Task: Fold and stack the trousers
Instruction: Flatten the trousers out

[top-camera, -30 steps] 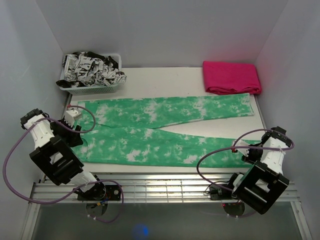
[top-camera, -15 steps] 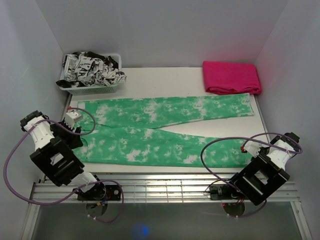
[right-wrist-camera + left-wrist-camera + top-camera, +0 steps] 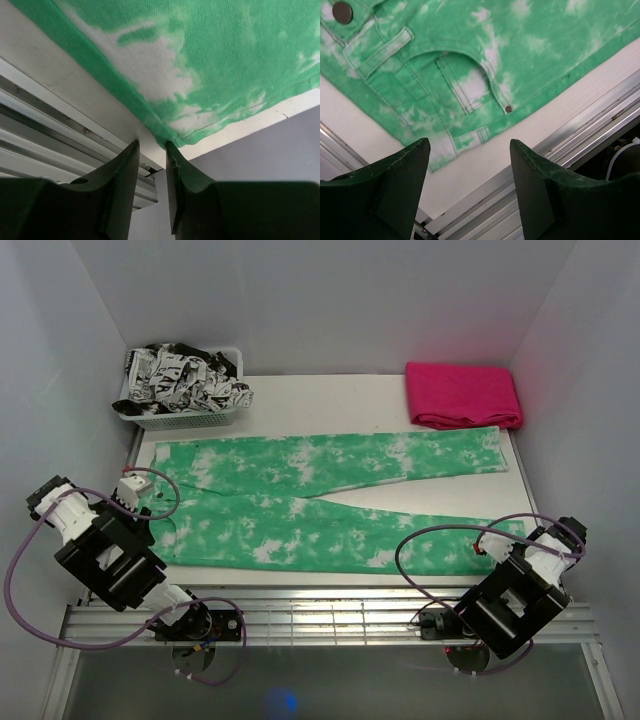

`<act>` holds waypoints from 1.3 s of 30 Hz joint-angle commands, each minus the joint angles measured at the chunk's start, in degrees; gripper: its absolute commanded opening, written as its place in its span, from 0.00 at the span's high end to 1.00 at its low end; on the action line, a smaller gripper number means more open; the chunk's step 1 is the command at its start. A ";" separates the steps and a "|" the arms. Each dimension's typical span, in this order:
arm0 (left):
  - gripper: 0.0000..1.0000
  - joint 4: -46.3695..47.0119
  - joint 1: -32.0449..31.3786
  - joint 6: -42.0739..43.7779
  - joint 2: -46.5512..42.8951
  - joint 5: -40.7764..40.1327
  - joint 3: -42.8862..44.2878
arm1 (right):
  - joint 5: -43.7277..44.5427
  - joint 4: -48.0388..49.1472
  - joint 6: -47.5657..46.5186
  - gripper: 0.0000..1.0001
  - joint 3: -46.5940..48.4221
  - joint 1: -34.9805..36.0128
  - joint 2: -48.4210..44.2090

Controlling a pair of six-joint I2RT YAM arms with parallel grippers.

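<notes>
Left gripper (image 3: 469,146) gapes over the trousers' (image 3: 470,60) waist corner; right gripper (image 3: 152,146), narrowly parted and empty, sits at the hem corner.

One pair of trousers (image 3: 320,502), two legs; one pink cloth (image 3: 463,395); one basket (image 3: 180,421); one heap of black-and-white fabric (image 3: 185,380); one bench (image 3: 330,400); two end effectors: one left end effector (image 3: 470,170), one right end effector (image 3: 151,165).
</notes>
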 commanded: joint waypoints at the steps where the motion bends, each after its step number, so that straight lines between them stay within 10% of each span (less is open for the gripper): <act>1: 0.24 -0.54 3.12 7.15 -1.25 -0.18 0.22 | 0.01 5.68 -24.12 0.68 -4.95 -0.32 0.35; 7: 0.24 -2.83 5.77 11.64 1.47 -0.44 1.89 | -2.01 1.66 -22.46 0.75 0.21 -0.40 0.18; 24: 0.23 -3.97 5.77 11.99 2.09 2.37 2.15 | -6.58 -2.67 -31.59 0.42 -1.17 -0.40 -4.66; 39: 0.23 -4.41 5.85 12.08 1.47 1.84 1.80 | -8.51 -5.36 -31.50 0.46 5.14 -0.32 -0.61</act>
